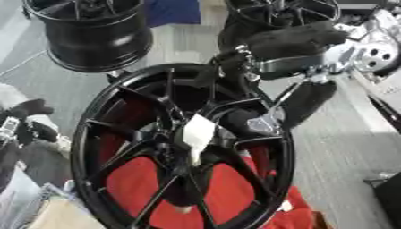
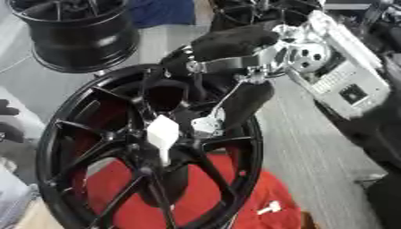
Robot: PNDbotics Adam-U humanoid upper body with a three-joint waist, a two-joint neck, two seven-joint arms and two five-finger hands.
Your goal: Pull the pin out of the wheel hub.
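Three black wheels in sight. Nearest and largest is the wheel hub (image 1: 184,147), a spoked alloy rim standing tilted at centre frame, face toward the camera. Red cloth (image 1: 227,188) shows through the gaps between its spokes and spreads out below to the near right.

At the hub's centre sits the pin (image 1: 197,134), a white, roughly wedge-shaped piece with a thin stem pointing down into the bore. It is seated in the hub, not out.

Right hand (image 2: 235,58) comes in from the upper right, black-gloved with a silver wrist assembly (image 2: 305,53) behind it. It reaches over the far rim of the hub and down toward the centre. Fingers are curled; the thumb (image 2: 249,105) hangs lower. A bright metal part (image 2: 207,123) shows just right of the pin, with a visible gap between them. The fingertips do not pinch the pin; fingers and thumb are apart and still short of it.

Left hand (image 1: 31,120) at the left edge, mid-height, dark and well apart from the hub; its finger posture cannot be told.

Second wheel (image 1: 90,31) stands at far left on the grey floor (image 1: 344,134). Third wheel (image 1: 286,11) at far centre-right, partly hidden behind the right hand. Blue cloth (image 1: 172,11) lies between those two far wheels.
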